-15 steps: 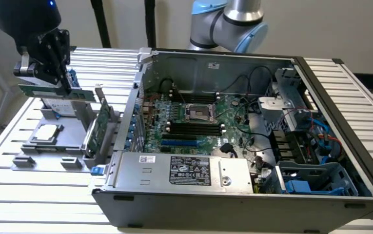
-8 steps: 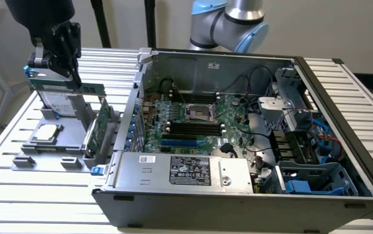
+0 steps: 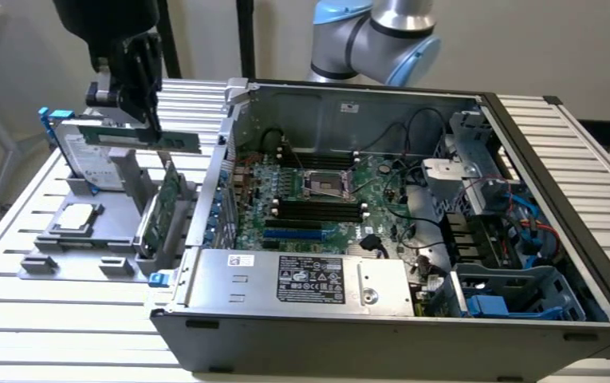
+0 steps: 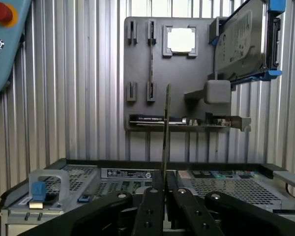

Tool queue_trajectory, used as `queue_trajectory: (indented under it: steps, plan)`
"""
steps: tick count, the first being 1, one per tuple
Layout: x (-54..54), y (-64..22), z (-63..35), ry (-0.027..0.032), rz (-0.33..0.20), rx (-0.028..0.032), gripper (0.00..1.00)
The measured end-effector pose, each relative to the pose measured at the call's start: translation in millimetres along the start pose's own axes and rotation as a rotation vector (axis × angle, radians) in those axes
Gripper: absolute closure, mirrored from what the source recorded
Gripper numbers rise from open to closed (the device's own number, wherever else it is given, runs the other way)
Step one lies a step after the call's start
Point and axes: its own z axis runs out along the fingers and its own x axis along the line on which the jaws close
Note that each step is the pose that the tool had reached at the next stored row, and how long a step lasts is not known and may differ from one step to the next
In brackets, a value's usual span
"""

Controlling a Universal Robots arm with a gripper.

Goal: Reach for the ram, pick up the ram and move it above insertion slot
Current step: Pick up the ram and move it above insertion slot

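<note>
Exterior view: gripper [image 3: 147, 120] held ram [image 3: 143, 138] level above grey holder [image 3: 97, 231] on worktop [image 3: 49, 319], beside open case [image 3: 390, 199]. Wrist view: jaws clamped on ram [image 4: 165, 132], seen edge-on, holder [image 4: 137, 69] beyond.

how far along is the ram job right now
Done: the ram is lifted clear of the grey holder tray. In hand: the gripper is shut on it, its fingers pinching its edge. Left: it is above the tray, not over the motherboard's ram slots.
</note>
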Motion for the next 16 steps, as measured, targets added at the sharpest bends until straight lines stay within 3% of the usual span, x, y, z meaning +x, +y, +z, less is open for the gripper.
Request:
queue_trajectory:
  steps: [16]
  plan:
    - [-7.1,-71.2,-0.8,-0.0201,0.000,-0.0010,0.86]
